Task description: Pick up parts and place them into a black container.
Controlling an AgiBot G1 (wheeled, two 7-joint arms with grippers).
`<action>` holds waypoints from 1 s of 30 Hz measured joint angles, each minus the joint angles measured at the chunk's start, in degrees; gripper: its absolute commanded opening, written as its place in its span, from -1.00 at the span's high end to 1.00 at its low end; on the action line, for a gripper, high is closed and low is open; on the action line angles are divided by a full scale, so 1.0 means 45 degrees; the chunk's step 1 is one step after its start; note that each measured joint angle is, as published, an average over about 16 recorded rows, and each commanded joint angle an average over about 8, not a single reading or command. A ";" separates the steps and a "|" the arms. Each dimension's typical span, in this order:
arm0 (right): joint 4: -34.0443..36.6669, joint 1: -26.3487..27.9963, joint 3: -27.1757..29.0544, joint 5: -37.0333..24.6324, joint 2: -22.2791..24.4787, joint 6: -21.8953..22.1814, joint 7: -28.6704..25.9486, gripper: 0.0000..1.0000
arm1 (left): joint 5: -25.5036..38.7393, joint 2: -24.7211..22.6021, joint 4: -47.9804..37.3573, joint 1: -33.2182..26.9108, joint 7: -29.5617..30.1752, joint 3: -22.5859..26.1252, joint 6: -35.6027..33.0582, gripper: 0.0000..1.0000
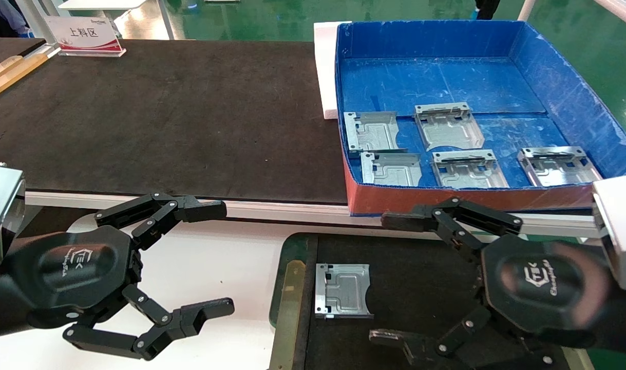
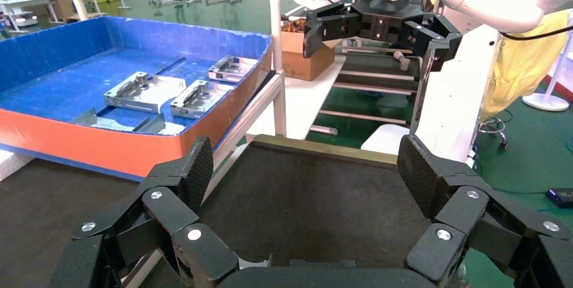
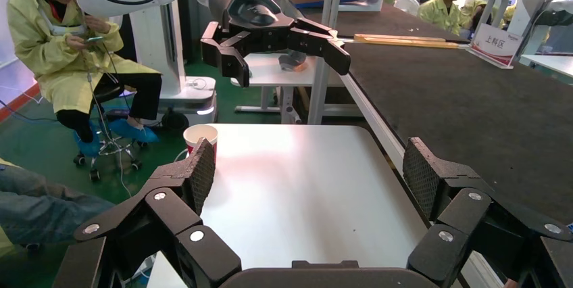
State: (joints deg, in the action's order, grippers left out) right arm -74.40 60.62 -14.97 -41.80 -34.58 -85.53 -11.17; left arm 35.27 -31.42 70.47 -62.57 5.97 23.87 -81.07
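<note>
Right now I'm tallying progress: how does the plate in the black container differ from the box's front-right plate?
The tray plate lies alone on the black container floor; the front-right plate sits among four others in the blue box. The tray plate sits square to the view; the front-right plate is skewed. Both are silver-grey and grooved.

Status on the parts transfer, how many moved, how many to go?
Done: one part lies flat in the black container. In hand: nothing; the left hand and right hand are both open and empty, low near the container. Left: five parts remain in the blue box.
</note>
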 measured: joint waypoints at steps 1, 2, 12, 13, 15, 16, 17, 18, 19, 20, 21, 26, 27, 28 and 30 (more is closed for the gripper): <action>-0.0011 -0.0013 0.0015 0.0001 0.0006 0.0003 -0.0006 -1.00 | 0.0000 0.0000 0.0000 0.0000 0.0000 0.0000 0.0000 -1.00; -0.0024 -0.0027 0.0032 0.0003 0.0012 0.0006 -0.0014 -1.00 | 0.0000 0.0000 0.0000 0.0000 0.0000 0.0000 0.0001 -1.00; 0.0087 0.0096 -0.0103 0.0003 -0.0044 -0.0007 0.0048 -1.00 | 0.0000 0.0000 0.0000 0.0000 0.0000 0.0000 0.0000 -1.00; 0.0096 0.0105 -0.0113 0.0003 -0.0048 -0.0009 0.0052 -1.00 | 0.0000 0.0000 0.0000 0.0000 0.0000 0.0000 0.0000 -1.00; 0.0110 0.0121 -0.0131 0.0003 -0.0056 -0.0011 0.0058 -1.00 | 0.0000 0.0000 0.0000 0.0000 0.0000 0.0000 0.0000 -1.00; 0.0116 0.0128 -0.0139 0.0003 -0.0059 -0.0012 0.0061 -1.00 | 0.0000 0.0000 0.0000 0.0000 0.0000 0.0000 0.0000 -1.00; 0.0122 0.0134 -0.0146 0.0003 -0.0062 -0.0013 0.0064 -1.00 | 0.0000 0.0000 0.0000 0.0000 0.0000 0.0000 0.0000 -1.00; 0.0128 0.0140 -0.0153 0.0003 -0.0064 -0.0014 0.0066 -1.00 | 0.0000 0.0000 0.0000 0.0000 0.0000 0.0000 0.0000 -1.00; 0.0133 0.0145 -0.0160 0.0003 -0.0067 -0.0015 0.0068 -1.00 | 0.0000 0.0000 0.0000 0.0000 0.0000 0.0000 0.0000 -1.00; 0.0137 0.0150 -0.0165 0.0003 -0.0069 -0.0016 0.0069 -1.00 | 0.0000 0.0000 0.0000 0.0000 0.0000 0.0000 0.0000 -1.00; 0.0142 0.0154 -0.0171 0.0003 -0.0071 -0.0017 0.0071 -1.00 | 0.0000 0.0000 0.0000 0.0000 0.0000 0.0000 0.0000 -1.00; 0.0156 0.0171 -0.0191 0.0003 -0.0078 -0.0021 0.0078 -1.00 | 0.0000 0.0000 0.0000 0.0000 0.0000 0.0000 0.0000 -1.00; 0.0158 0.0173 -0.0193 0.0003 -0.0078 -0.0022 0.0078 -1.00 | 0.0000 0.0000 0.0000 0.0000 0.0000 0.0000 0.0000 -1.00; 0.0159 0.0174 -0.0195 0.0003 -0.0079 -0.0022 0.0079 -1.00 | 0.0000 0.0000 0.0000 0.0000 0.0000 0.0000 0.0000 -1.00; 0.0162 0.0177 -0.0199 0.0003 -0.0080 -0.0023 0.0080 -1.00 | 0.0000 0.0000 0.0000 0.0000 0.0000 0.0000 0.0000 -1.00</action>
State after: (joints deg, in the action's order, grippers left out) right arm -73.68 61.42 -15.87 -41.78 -34.94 -85.64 -10.81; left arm 35.27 -31.42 70.47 -62.57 5.97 23.87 -81.07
